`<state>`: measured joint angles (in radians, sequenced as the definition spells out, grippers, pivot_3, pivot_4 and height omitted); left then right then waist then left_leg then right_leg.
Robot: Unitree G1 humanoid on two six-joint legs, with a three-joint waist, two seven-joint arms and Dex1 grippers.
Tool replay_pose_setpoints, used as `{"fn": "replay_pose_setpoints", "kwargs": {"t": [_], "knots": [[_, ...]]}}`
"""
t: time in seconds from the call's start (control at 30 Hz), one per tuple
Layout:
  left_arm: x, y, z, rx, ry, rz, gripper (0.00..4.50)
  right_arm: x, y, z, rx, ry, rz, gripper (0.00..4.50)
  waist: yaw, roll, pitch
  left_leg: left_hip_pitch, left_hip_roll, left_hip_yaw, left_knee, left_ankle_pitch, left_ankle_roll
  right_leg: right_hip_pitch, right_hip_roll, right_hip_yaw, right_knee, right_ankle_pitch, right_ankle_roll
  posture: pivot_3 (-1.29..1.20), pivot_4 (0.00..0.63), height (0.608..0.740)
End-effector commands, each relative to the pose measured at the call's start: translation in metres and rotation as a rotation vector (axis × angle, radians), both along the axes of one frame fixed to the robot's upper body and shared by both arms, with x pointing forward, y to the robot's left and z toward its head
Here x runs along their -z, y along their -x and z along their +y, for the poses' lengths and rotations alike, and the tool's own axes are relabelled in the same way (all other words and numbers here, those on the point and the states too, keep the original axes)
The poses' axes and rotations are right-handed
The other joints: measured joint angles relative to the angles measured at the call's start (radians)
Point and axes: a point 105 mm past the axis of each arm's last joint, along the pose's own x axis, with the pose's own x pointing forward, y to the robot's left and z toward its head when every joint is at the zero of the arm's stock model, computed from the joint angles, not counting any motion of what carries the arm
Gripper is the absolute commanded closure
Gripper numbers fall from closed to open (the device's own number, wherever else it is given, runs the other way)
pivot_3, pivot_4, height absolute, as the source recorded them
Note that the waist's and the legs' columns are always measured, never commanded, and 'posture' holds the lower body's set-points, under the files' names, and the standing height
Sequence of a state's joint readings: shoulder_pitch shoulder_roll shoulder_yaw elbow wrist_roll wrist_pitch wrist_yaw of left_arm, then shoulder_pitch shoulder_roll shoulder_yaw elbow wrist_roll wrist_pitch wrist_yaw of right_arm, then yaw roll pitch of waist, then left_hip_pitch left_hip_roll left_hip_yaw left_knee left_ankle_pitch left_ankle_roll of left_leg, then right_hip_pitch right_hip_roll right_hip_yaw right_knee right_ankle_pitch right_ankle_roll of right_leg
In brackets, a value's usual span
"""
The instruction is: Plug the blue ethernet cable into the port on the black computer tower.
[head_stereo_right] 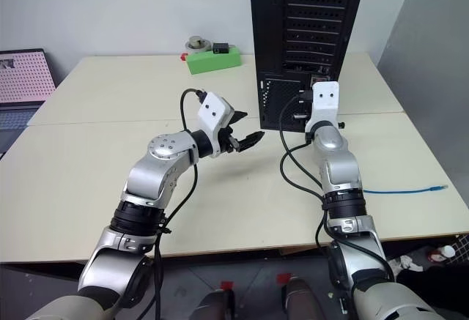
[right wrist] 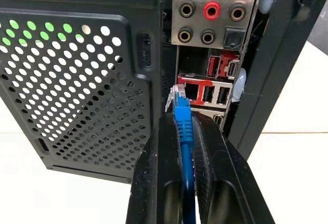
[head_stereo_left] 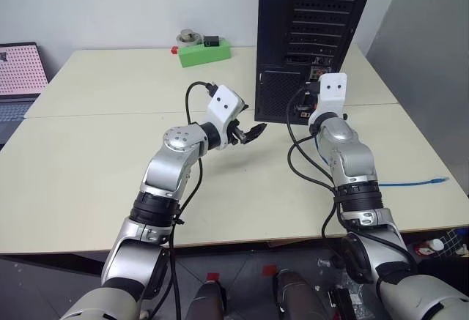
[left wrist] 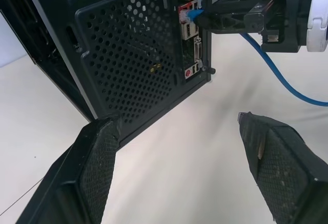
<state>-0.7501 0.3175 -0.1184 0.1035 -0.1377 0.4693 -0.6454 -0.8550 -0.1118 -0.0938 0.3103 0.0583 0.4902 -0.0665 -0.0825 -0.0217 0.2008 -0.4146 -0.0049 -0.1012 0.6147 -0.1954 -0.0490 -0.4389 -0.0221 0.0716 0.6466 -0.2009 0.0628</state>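
Right wrist view: the right gripper pinches the thin light-blue ethernet cable (left gripper waits spread) to aim its clear plug at the small square port of the tall black metal computer tower.

head stereo: high, looking forward-down over table | wrist cams: low, level, close to black computer tower rear | shared: tower's rear connector cluster

Lab or office, beige tables, laptop, bare walls
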Motion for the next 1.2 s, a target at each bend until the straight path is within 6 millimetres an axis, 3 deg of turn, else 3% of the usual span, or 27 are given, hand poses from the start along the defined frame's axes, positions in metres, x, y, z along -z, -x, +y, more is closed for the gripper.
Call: {"fn": "replay_pose_setpoints", "kwargs": {"t": [0.03,1.2], "knots": [[-0.019,0.003,-0.005,0.023,0.013,-0.073,0.66,-0.029,0.001,0.002,0.0,0.01,-0.102,4.5,0.0,0.0,0.0,0.0,0.0,0.0,0.0,0.0,0.0,0.0,0.0,0.0,0.0,0.0,0.0,0.0,0.15,0.74],[-0.018,0.004,-0.005,0.022,0.009,-0.074,0.66,-0.021,0.0,-0.008,0.041,0.004,-0.075,4.5,0.0,0.0,0.0,0.0,0.0,0.0,0.0,0.0,0.0,0.0,0.0,0.0,0.0,0.0,0.0,0.0,0.15,0.74]]}}
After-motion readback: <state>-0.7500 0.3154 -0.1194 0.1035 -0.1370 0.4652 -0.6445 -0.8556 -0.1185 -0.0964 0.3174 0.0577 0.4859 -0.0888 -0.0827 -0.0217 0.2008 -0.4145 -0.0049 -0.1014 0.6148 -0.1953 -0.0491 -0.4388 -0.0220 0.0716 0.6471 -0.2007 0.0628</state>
